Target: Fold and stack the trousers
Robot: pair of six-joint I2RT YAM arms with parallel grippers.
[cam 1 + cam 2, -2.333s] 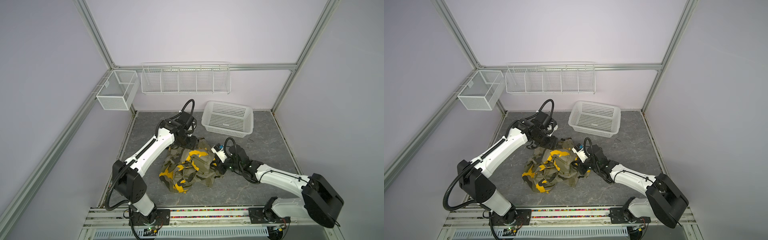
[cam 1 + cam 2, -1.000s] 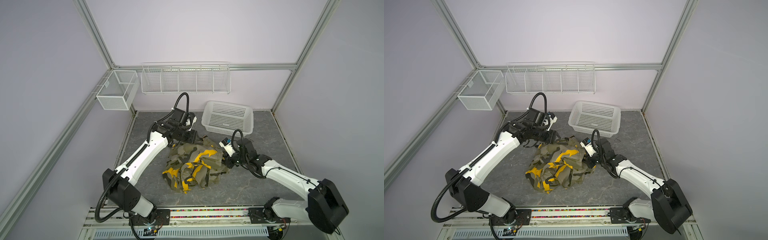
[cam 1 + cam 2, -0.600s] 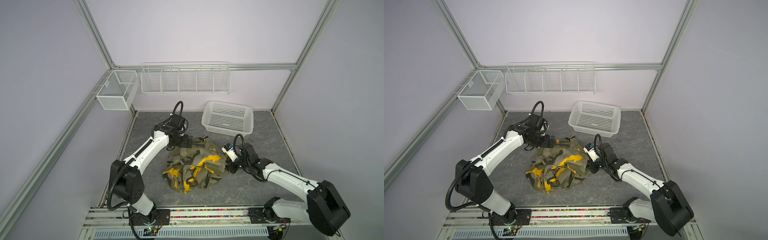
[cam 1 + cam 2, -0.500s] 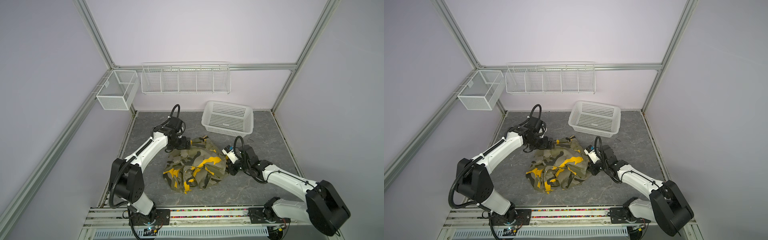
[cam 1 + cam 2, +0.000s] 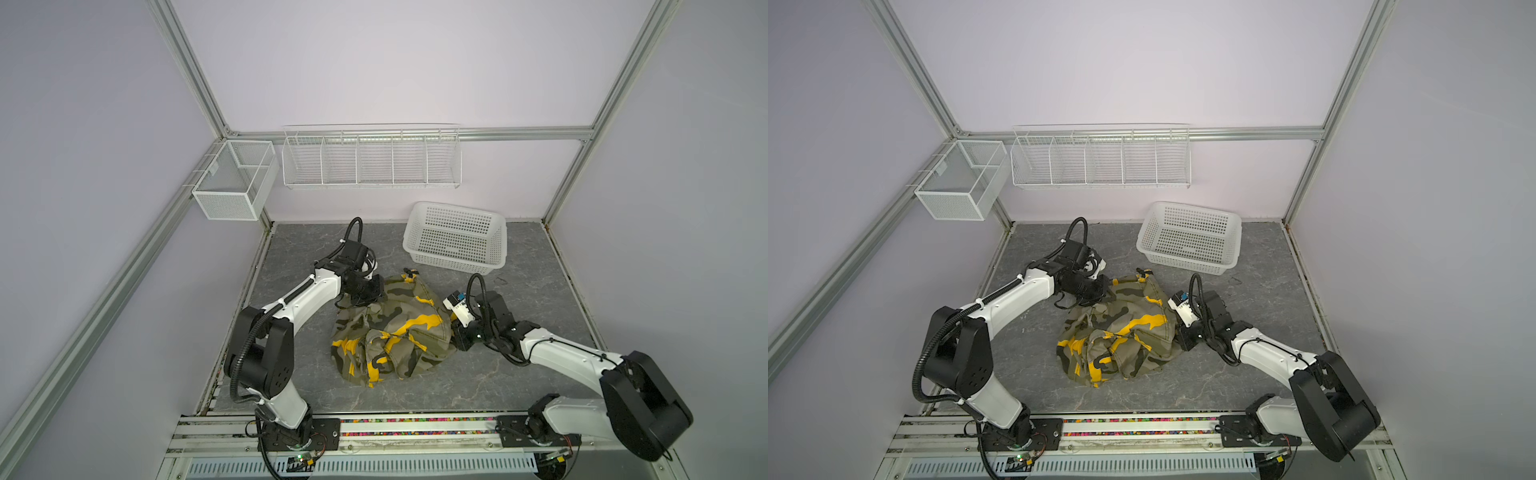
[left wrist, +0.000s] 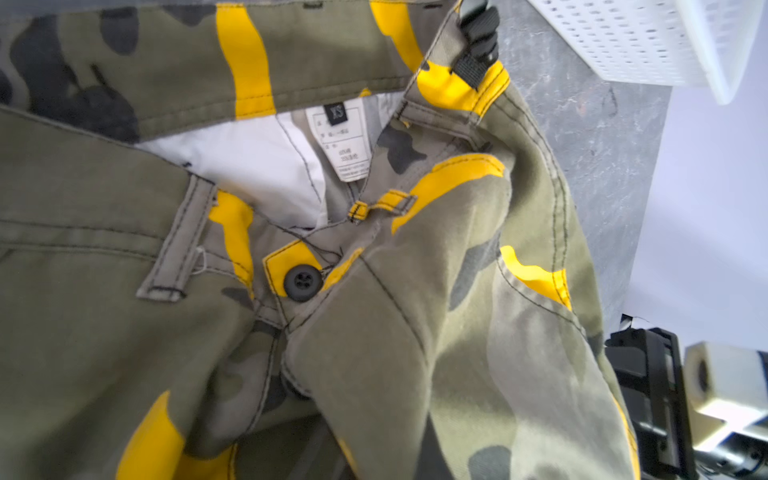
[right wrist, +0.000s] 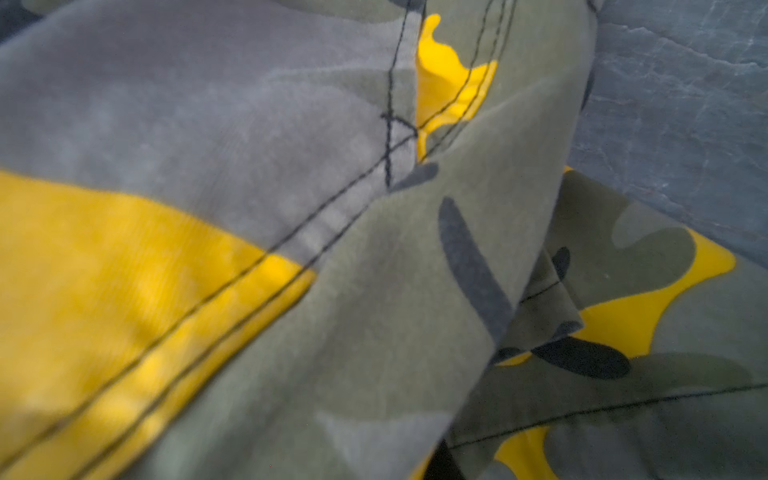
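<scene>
Probably a robotics lab cell: aluminium frame posts (image 5: 189, 70) around plain lilac panels, wire racks (image 5: 371, 160) on the back rail, a grey table (image 5: 299, 245).

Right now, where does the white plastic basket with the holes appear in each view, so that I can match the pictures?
Top view: the basket stands at the back of the table, right of centre, behind the trousers.
Top view: the same place, behind the trousers.
Left wrist: part of it shows beyond the trousers.
Right wrist: not in it.
Shared landmark: the trousers, in all four views.
</scene>
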